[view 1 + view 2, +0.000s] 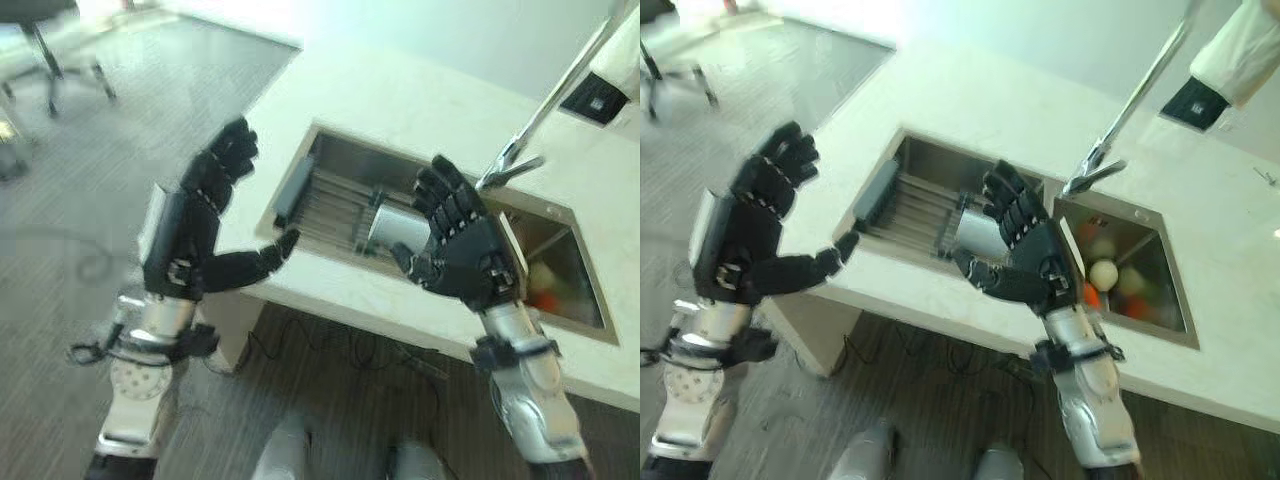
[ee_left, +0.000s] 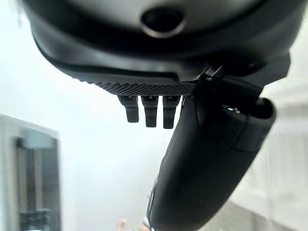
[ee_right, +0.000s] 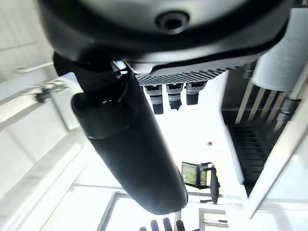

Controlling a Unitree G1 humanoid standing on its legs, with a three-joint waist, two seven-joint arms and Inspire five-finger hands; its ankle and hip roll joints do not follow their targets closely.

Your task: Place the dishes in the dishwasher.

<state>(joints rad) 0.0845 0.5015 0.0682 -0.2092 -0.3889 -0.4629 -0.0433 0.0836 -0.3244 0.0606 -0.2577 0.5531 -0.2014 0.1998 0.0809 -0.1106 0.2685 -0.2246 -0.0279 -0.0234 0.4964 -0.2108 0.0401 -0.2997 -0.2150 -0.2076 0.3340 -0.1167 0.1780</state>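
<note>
Two dark hands hang raised above a pale stone countertop (image 1: 420, 100) whose near edge runs from upper left down to lower right; grey wood-grain floor (image 1: 70, 190) spreads to the left, with an office chair (image 1: 55, 45) at the far left. The left hand (image 1: 205, 220) hovers over the counter's left end, fingers straight, thumb out, holding nothing. Right of it, a double steel sink (image 1: 1030, 190) is sunk into the counter: its left basin holds a ribbed drying rack (image 1: 330, 205) and a white roll (image 1: 975, 232) lying on its side. The right hand (image 1: 1025, 255), open and empty, hovers in front of that roll. A faucet (image 1: 1120, 115) rises behind; the right basin holds round items (image 1: 1102, 272) too blurred to identify.
</note>
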